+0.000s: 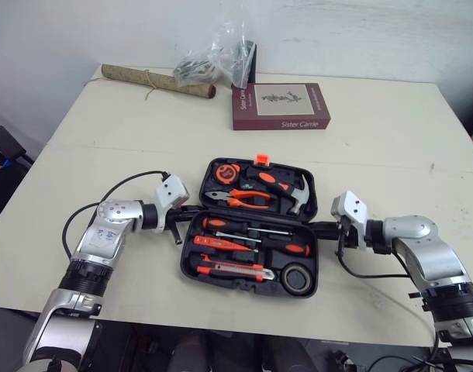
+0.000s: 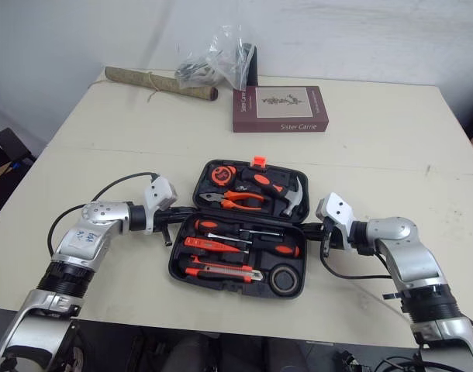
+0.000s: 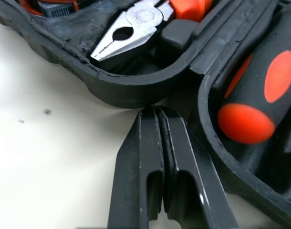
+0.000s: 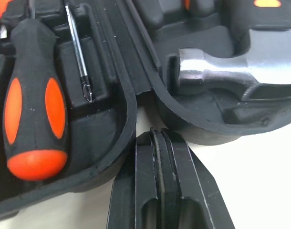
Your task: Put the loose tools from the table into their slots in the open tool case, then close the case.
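The black tool case [image 1: 248, 286] lies open at the middle of the table. Its far half holds a tape measure [image 1: 223, 172], pliers [image 1: 238, 199] and a hammer [image 1: 289, 191]. Its near half holds screwdrivers [image 1: 256, 235], a utility knife [image 1: 230, 270] and a roll of black tape [image 1: 300, 277]. My left gripper [image 3: 155, 113] is shut and empty, its tips at the notch between the two halves on the case's left side. My right gripper [image 4: 157, 134] is likewise shut and empty, at the matching notch on the right side, beside the hammer head [image 4: 217, 71].
A maroon book [image 1: 281, 106] lies behind the case. A clear plastic bag [image 1: 217, 56] and a brown rolled bundle [image 1: 157, 80] sit at the table's far edge. Bare tabletop [image 1: 391, 147] surrounds the case.
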Tool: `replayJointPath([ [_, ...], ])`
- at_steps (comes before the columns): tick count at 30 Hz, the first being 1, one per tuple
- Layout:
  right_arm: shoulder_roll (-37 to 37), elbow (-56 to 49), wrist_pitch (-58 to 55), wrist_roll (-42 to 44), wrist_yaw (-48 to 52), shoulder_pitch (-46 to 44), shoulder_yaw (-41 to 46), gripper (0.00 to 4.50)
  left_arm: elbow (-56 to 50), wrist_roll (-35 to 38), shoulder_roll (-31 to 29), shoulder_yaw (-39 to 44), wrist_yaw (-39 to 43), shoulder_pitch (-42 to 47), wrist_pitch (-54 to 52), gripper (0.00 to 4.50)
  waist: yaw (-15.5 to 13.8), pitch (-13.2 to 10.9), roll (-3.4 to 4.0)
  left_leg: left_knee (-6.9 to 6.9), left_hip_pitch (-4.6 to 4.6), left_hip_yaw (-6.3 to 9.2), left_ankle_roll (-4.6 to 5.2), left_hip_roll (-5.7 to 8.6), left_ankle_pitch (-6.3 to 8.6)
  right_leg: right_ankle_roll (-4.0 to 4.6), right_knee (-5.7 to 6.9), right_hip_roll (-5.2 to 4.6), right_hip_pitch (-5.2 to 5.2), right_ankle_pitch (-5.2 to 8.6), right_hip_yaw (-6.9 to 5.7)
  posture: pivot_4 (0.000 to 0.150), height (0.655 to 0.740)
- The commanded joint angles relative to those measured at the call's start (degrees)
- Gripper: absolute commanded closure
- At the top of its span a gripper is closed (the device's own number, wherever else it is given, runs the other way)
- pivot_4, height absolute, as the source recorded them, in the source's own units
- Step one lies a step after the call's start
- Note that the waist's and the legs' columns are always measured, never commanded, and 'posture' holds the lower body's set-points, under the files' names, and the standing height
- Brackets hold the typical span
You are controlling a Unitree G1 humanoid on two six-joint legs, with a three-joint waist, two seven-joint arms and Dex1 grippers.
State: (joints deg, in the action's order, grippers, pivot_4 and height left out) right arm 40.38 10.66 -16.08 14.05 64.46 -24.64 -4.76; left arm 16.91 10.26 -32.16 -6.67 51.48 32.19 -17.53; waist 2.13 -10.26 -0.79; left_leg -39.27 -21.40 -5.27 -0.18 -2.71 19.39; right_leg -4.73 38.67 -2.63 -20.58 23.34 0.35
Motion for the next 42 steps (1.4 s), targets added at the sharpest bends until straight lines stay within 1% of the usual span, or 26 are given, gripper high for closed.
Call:
replayJointPath([
  [1,-0.81,0.78,1.56,-0.93,-0.07,-2.95,-0.39,4.50,0.44,-0.05,0.99,1.47,-1.30,1.56,0.39,4.46,-0.04,0.00,0.00,0.02,0.00,0.00,0.00,0.00,0.00,0.00,0.03,0.00,-0.02,0.00,0.00,0.150,0.7400],
  [6,-1.35,3.86,3.22,-3.10,-0.44,-5.18,-1.04,4.50,2.78,-0.69,1.14,1.73,-1.60,1.92,0.86,4.46,0.09,0.00,0.00,0.04,0.00,-0.02,-0.01,0.00,-0.01,0.00,0.15,0.00,-0.03,0.00,-0.02,0.150,0.7400],
  [8,-1.00,4.44,3.85,-3.59,0.96,-5.65,-1.72,4.50,3.42,-2.36,-0.28,1.39,-1.57,0.68,3.13,4.46,0.22,0.00,0.00,0.03,0.00,-0.03,-0.03,0.00,-0.02,0.00,0.16,0.00,-0.03,0.00,-0.02,0.150,0.7400],
  [11,-0.44,4.01,-1.34,-2.27,-0.19,-5.68,0.19,4.50,2.02,-1.33,-2.04,4.91,-2.61,-2.27,4.95,4.46,0.77,0.00,0.00,0.04,0.02,-0.03,-0.04,-0.02,-0.02,0.00,0.19,0.00,-0.03,0.00,-0.03,0.150,0.7400],
  [12,0.16,3.39,-3.77,-1.70,-0.73,-5.68,1.10,4.50,1.44,-0.19,-2.21,7.09,-3.68,-3.04,5.09,4.46,0.93,0.00,0.00,0.06,0.02,-0.03,-0.04,-0.02,-0.02,0.00,0.21,0.00,-0.05,0.00,-0.03,0.150,0.7400],
  [13,0.92,1.95,-7.41,0.63,-0.62,-6.03,3.16,4.50,-1.07,2.53,-2.92,10.16,-3.08,-4.30,4.49,4.46,1.01,0.00,0.00,0.07,0.02,-0.02,-0.04,-0.04,-0.02,0.00,0.23,0.00,-0.06,0.00,-0.06,0.150,0.7400],
  [14,1.44,0.81,-10.12,2.40,-0.64,-6.27,4.62,3.81,-2.99,4.44,-3.43,12.23,-2.56,-5.21,3.90,3.92,1.09,0.00,0.00,0.08,0.01,-0.01,-0.04,-0.05,-0.02,0.00,0.24,-0.01,-0.08,0.00,-0.06,0.150,0.7400],
  [15,2.29,-0.66,-17.29,4.29,-2.43,-7.42,6.48,3.44,-5.86,7.12,-4.08,14.45,-1.98,-5.88,1.76,3.60,1.05,-0.01,0.01,0.09,-0.04,-0.02,-0.05,-0.05,-0.02,0.00,0.25,-0.01,-0.14,0.00,-0.06,0.150,0.7400],
  [16,3.71,-2.22,-24.47,6.00,-3.00,-8.82,7.28,3.02,-8.85,9.40,-5.10,16.12,-1.85,-6.01,-1.82,3.19,0.98,-0.01,0.02,0.09,-0.08,-0.01,-0.05,-0.05,-0.03,0.00,0.26,-0.01,-0.17,0.00,-0.07,0.150,0.7400],
  [18,6.84,-5.32,-41.38,10.60,-3.16,-12.28,7.74,1.85,-13.78,14.03,-7.16,18.70,-3.74,-4.72,-13.59,2.19,0.88,-0.03,0.03,0.06,-0.17,0.00,-0.05,-0.03,-0.03,0.00,0.30,-0.07,-0.24,0.00,-0.07,0.150,0.7400],
  [19,7.74,-6.36,-47.92,13.41,-2.63,-14.03,8.16,1.44,-15.43,15.83,-8.35,19.33,-5.66,-3.37,-21.71,1.72,0.75,-0.03,0.03,0.06,-0.20,0.02,-0.05,-0.02,-0.04,0.01,0.27,-0.07,-0.22,0.00,-0.07,0.150,0.7400],
  [20,8.04,-6.75,-53.94,15.66,-3.01,-16.04,8.79,0.87,-16.46,17.20,-9.53,19.23,-7.24,-1.63,-29.41,1.27,0.65,-0.03,0.02,0.05,-0.19,0.06,-0.05,-0.01,-0.04,0.01,0.27,-0.08,-0.19,0.00,-0.06,0.150,0.7400],
  [22,7.35,-6.03,-61.79,16.77,-5.85,-19.42,9.21,0.00,-17.47,19.42,-10.48,18.68,-9.24,1.41,-39.86,0.37,0.55,-0.02,0.01,0.08,-0.16,0.14,-0.05,0.02,-0.04,0.01,0.22,-0.07,-0.10,0.00,-0.07,0.150,0.7400],
  [23,6.46,-5.41,-64.37,16.83,-7.42,-21.02,8.95,0.00,-17.28,20.41,-10.32,17.92,-9.97,3.58,-44.58,0.07,0.51,-0.02,0.01,0.12,-0.15,0.13,-0.05,0.04,-0.04,0.01,0.19,-0.08,-0.09,0.00,-0.06,0.150,0.7400],
  [25,4.57,-4.87,-68.12,16.94,-10.32,-23.13,8.79,0.00,-16.56,21.04,-9.27,16.63,-11.70,7.13,-50.35,0.07,0.35,-0.02,0.01,0.13,-0.17,0.13,-0.04,0.08,-0.04,0.01,0.18,-0.08,-0.10,0.00,-0.04,0.150,0.7400],
  [27,2.01,-4.05,-70.91,15.74,-14.45,-24.67,8.65,0.00,-14.12,18.68,-7.44,14.12,-14.58,10.49,-52.10,0.07,0.09,-0.02,0.01,0.13,-0.22,0.12,-0.04,0.10,-0.04,0.01,0.19,-0.08,-0.16,0.00,-0.02,0.150,0.7400],
  [29,0.24,-2.65,-71.60,14.46,-17.82,-25.83,8.50,0.00,-11.34,16.52,-6.07,12.05,-16.34,12.61,-51.78,0.07,-0.07,-0.02,0.01,0.11,-0.31,0.05,-0.04,0.11,-0.04,0.01,0.21,-0.07,-0.32,0.00,0.01,0.150,0.7400],
  [31,-1.82,0.34,-71.42,12.92,-21.47,-27.44,9.55,0.00,-6.92,15.54,-3.17,12.55,-19.16,15.33,-51.57,0.07,-0.14,0.00,-0.01,-0.04,-0.73,0.02,-0.05,0.11,-0.08,0.01,0.48,-0.07,-0.83,0.00,0.01,0.150,0.7400],
  [33,-3.19,3.51,-70.86,11.60,-24.57,-28.85,10.38,0.00,-4.50,14.60,-1.80,11.59,-19.50,16.78,-50.15,0.07,-0.08,0.00,-0.02,-0.25,-0.96,0.00,-0.03,0.10,-0.10,0.01,0.77,-0.07,-1.11,0.00,-0.01,0.150,0.7400],
  [37,-4.11,7.42,-69.34,10.24,-27.74,-29.99,9.82,0.00,0.09,12.61,0.01,10.41,-20.49,18.80,-47.30,0.07,-0.11,0.01,-0.03,-0.31,-1.00,0.00,-0.03,0.09,-0.09,0.01,0.86,-0.07,-1.17,0.00,-0.01,0.150,0.7400],
  [40,-5.19,8.77,-68.90,9.43,-29.33,-30.05,9.28,0.00,3.27,12.65,1.41,11.49,-21.05,20.14,-46.33,0.07,-0.09,0.01,-0.03,-0.33,-1.22,-0.03,-0.03,0.10,-0.09,0.01,0.97,-0.07,-1.45,0.00,0.00,0.150,0.7400],
  [42,-5.61,9.67,-68.05,8.95,-29.93,-29.79,8.75,0.00,5.27,12.20,2.23,11.37,-21.09,20.87,-45.11,0.07,0.00,0.03,-0.06,-0.51,-1.52,-0.02,-0.03,0.08,-0.10,0.01,1.27,-0.07,-1.80,0.00,-0.02,0.150,0.7400],
])
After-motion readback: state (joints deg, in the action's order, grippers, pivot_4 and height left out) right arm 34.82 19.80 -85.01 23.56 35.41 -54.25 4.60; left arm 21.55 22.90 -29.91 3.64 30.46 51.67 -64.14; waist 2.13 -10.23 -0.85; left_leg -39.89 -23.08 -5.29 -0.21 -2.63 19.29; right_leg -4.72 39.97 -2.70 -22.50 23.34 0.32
